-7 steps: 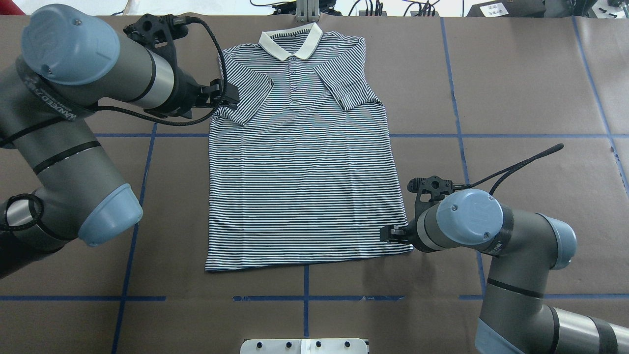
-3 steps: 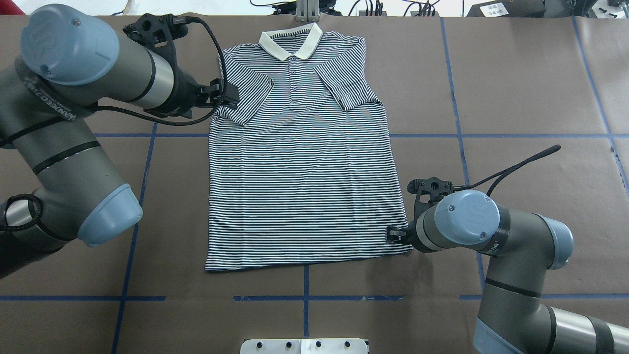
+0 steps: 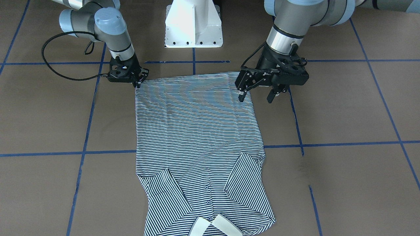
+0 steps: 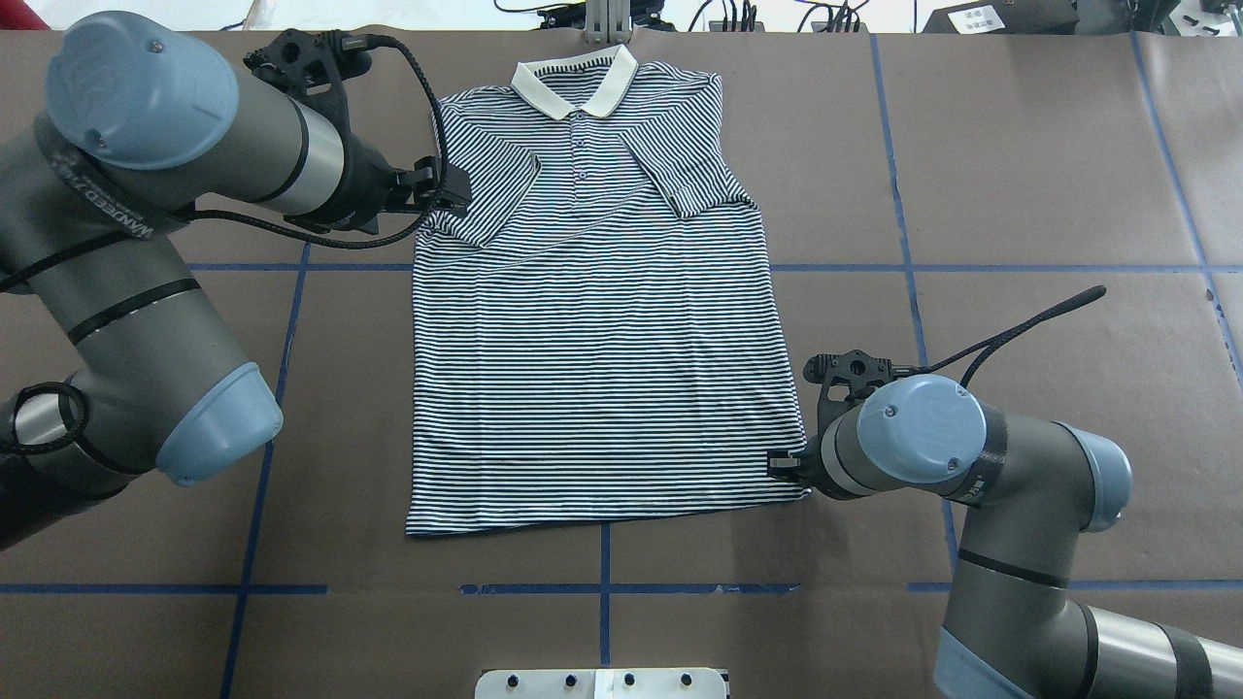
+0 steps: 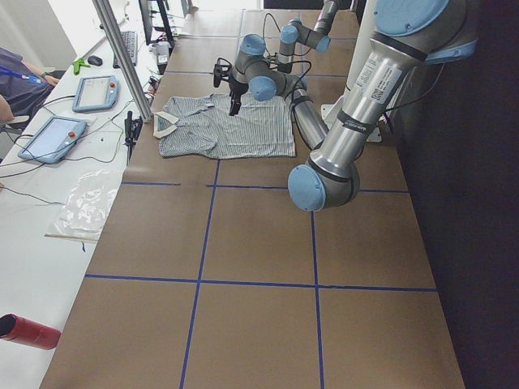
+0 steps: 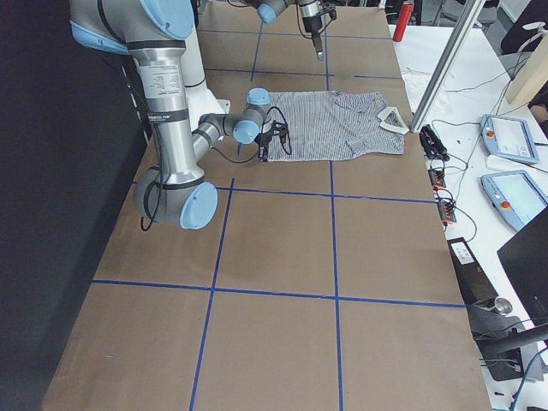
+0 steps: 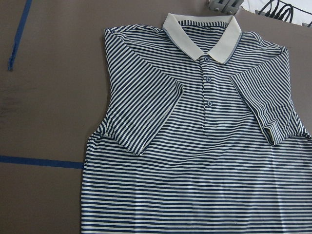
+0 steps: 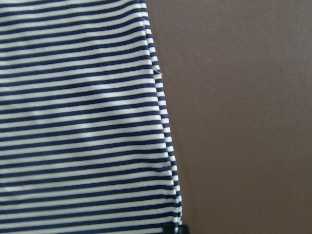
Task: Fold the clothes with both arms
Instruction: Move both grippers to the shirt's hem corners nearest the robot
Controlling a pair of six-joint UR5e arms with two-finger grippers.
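- Position: polo shirt (image 4: 602,369) lies flat and face up on the paper-covered table (image 4: 1020,146); collar (image 4: 573,87) at the far side, hem (image 4: 602,510) nearest the robot; both sleeves (image 7: 146,112) are turned inward over the chest.
- Left gripper (image 3: 256,95): fingers spread wide, holding nothing; it hangs above the shirt's left side edge, about mid-body, clear of the cloth.
- Right gripper (image 3: 137,82): fingers drawn together at the hem's right corner, apparently pinching the side edge.
- Handling, judged: light, limp knit; it will drape and sag between two holds, and a single-corner lift may drag the whole panel across the paper.
- Hold points, judged: outer edges and corners; matched hem and shoulder points on one side keep the fold line straight.
- Materials: thin navy-and-white stripes, soft matte weave; plain cream collar is stiffer; small buttons (image 7: 208,90) lie on the centre placket.
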